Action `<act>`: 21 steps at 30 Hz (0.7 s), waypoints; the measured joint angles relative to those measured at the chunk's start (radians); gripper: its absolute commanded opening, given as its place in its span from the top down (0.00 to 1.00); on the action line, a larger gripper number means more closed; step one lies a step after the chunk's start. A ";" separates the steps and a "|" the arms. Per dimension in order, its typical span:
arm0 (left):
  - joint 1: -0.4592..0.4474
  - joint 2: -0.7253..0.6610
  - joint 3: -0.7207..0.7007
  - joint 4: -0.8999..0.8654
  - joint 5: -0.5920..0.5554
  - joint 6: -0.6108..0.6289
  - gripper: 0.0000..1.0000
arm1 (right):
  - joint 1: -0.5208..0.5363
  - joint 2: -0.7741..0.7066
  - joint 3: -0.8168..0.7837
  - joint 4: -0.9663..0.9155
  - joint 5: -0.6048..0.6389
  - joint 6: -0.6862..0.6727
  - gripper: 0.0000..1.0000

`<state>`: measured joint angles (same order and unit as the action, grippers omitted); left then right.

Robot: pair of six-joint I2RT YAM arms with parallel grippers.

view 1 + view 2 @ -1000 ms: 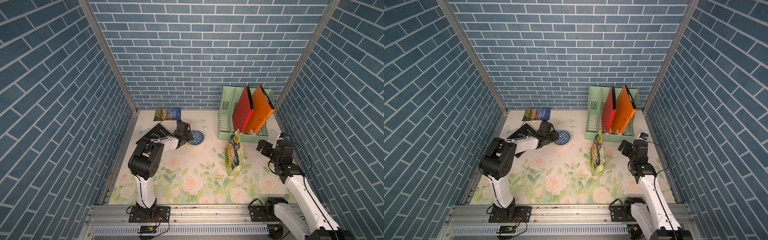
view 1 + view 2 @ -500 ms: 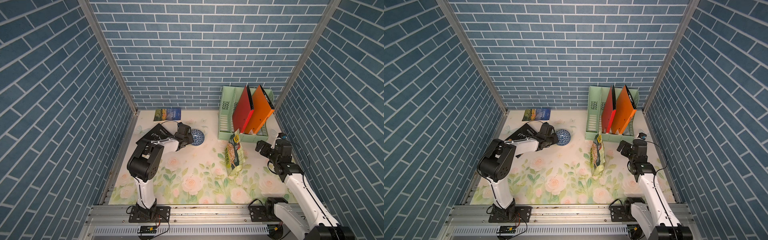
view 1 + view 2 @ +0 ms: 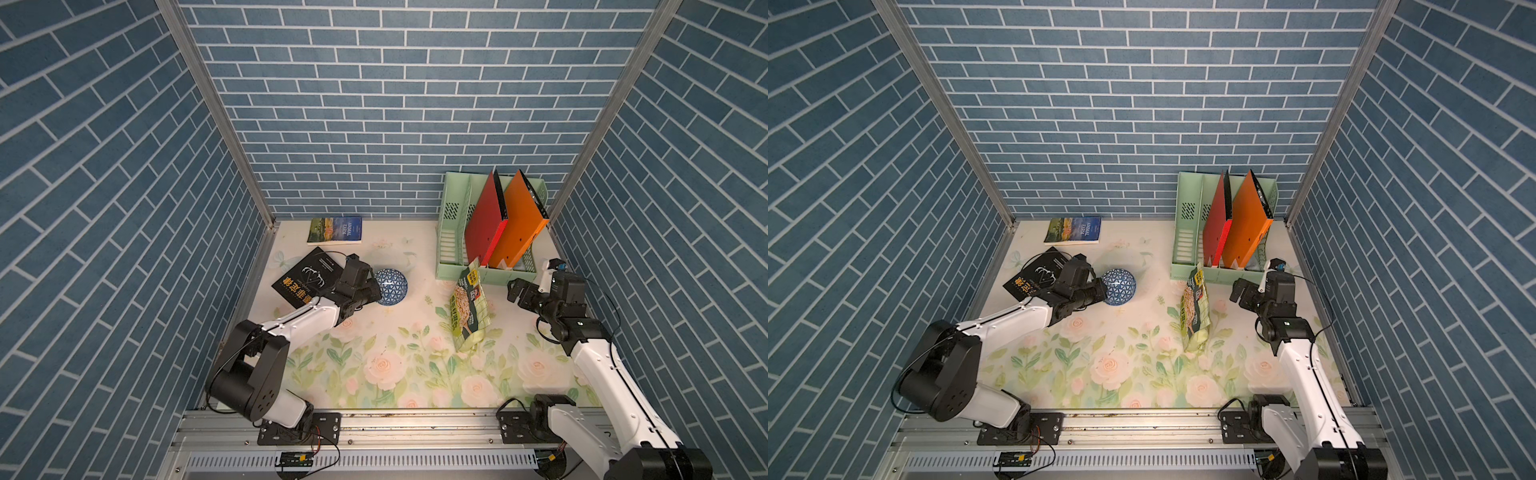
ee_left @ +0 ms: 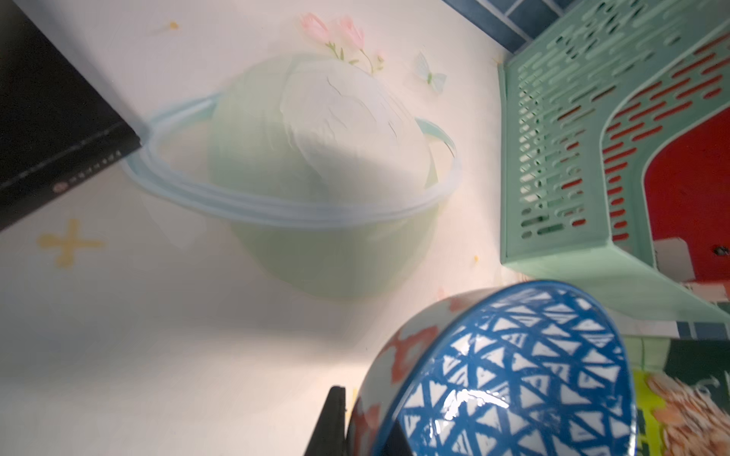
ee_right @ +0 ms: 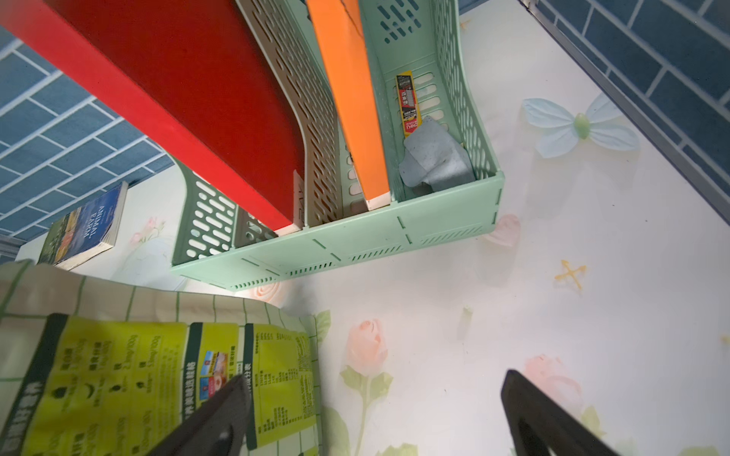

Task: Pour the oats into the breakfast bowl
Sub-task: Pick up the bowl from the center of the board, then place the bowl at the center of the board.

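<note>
Our left end effector (image 3: 375,291) pinched the rim of the tilted blue-and-white ceramic bowl (image 3: 394,286) beside a black book (image 3: 306,277); our right end effector (image 3: 514,291) gaped empty beside the crinkly green oats bag (image 3: 469,309), upright before a mint file rack (image 3: 451,210).

The breakfast bowl (image 3: 390,286) is small and round, with a blue rim and blue-and-white triangles inside. It is tilting up on edge at about 11 o'clock from the middle of the counter (image 3: 374,353), its rim pinched in the left pincer (image 4: 363,430). The oats bag (image 3: 469,309) — crinkly pale green, yellow-labelled — is standing, leaning slightly, at 3 o'clock from the bowl, well apart.
</note>
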<state>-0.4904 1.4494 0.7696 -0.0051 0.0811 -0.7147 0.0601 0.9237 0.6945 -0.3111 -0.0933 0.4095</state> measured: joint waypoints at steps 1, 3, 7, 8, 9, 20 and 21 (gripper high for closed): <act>-0.024 -0.033 -0.039 0.001 0.010 -0.020 1.00 | 0.002 0.000 0.008 -0.008 -0.007 -0.005 0.00; -0.079 -0.084 -0.110 -0.001 0.025 -0.066 1.00 | 0.008 -0.001 0.025 -0.024 -0.020 -0.016 0.00; -0.187 -0.159 -0.211 -0.017 0.033 -0.165 1.00 | 0.017 -0.006 0.049 -0.053 -0.040 -0.025 0.00; -0.208 -0.176 -0.229 -0.022 0.032 -0.189 1.00 | 0.021 -0.008 0.051 -0.060 -0.044 -0.025 0.00; -0.227 -0.191 -0.243 -0.028 0.031 -0.215 1.00 | 0.026 -0.010 0.053 -0.068 -0.048 -0.025 0.00; -0.393 -0.151 -0.211 -0.095 -0.070 -0.362 0.99 | 0.105 -0.011 0.103 -0.135 -0.062 -0.025 0.05; -0.399 -0.130 -0.208 -0.104 -0.074 -0.370 0.99 | 0.111 -0.011 0.108 -0.140 -0.063 -0.025 0.06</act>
<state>-0.8898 1.3190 0.5613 -0.1089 0.0067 -1.0843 0.1715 0.9131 0.8028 -0.4511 -0.1558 0.3843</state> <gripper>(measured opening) 0.158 0.957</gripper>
